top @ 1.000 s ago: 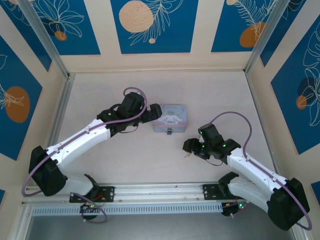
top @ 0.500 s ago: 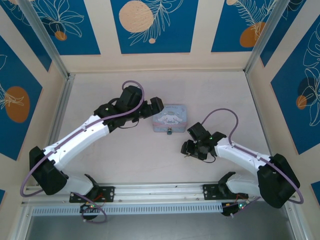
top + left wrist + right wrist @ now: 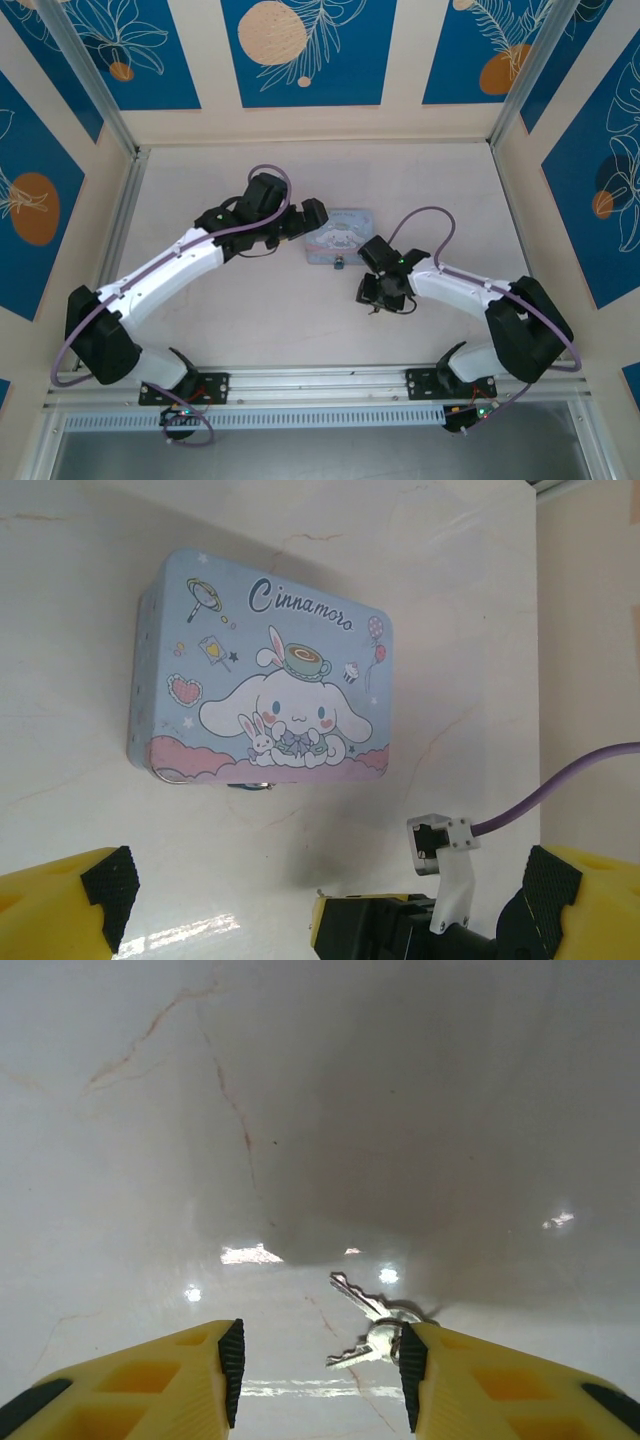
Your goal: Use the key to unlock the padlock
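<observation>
The key [image 3: 375, 1328] is a pair of tiny thin metal keys on one ring, lying flat on the table. My right gripper [image 3: 320, 1375] is open and low over the table, with the key ring right against its right pad [image 3: 411, 1372]. In the top view the right gripper [image 3: 374, 296] is just in front of the tin box [image 3: 341, 236]. The padlock [image 3: 340, 264] hangs at the tin's front edge; its blue body [image 3: 250, 784] barely peeks out under the lid. My left gripper [image 3: 312, 215] stands open at the tin's left end, holding nothing.
The light blue cartoon tin box [image 3: 265, 680] lies closed in the middle of the table. The right arm's wrist [image 3: 400, 930] with its purple cable [image 3: 560, 790] crosses the bottom of the left wrist view. Pale walls with blue patterned panels enclose the table on three sides.
The right arm has swung left and forward, bringing its gripper lower over the table. The left gripper has shifted only slightly beside the tin.
</observation>
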### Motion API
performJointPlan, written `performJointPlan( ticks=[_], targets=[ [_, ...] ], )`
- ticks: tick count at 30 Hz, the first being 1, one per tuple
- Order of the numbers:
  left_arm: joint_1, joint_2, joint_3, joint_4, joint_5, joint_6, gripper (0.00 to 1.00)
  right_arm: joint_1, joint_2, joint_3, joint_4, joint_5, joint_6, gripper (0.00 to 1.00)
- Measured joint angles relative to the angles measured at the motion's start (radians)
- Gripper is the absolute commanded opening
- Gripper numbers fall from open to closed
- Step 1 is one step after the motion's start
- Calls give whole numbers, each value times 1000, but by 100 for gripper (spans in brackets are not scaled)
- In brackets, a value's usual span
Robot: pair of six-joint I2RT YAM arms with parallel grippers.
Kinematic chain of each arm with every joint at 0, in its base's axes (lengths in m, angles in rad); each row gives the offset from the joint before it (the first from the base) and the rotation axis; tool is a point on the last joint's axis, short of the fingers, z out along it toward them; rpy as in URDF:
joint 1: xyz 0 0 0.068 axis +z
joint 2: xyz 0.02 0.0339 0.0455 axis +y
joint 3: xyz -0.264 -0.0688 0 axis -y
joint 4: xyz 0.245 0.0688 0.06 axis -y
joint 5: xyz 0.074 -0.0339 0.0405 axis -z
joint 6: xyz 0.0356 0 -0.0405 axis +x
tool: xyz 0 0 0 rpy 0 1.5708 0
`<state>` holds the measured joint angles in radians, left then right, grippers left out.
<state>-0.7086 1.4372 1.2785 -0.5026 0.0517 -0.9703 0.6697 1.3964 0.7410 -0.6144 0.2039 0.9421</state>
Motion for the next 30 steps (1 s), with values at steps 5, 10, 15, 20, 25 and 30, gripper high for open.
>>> performJointPlan(
  ticks=[5,10,15,20,25,30],
  targets=[
    [3,35,0,4,20,3,100,14,10,2,-30,14,4,51],
    [3,59,3,16,37,4,100,22,-14,2,-72,37,17,58],
    [4,90,5,36,45,7,100,24,-93,4,-126,51,74,61],
    [5,114,5,51,45,8,100,24,-136,-5,-136,35,221,61],
    [5,122,14,55,45,11,100,30,-143,-51,-105,-1,378,61],
    [6,130,23,64,45,11,100,35,-133,-69,-77,-13,475,60]
  ],
)
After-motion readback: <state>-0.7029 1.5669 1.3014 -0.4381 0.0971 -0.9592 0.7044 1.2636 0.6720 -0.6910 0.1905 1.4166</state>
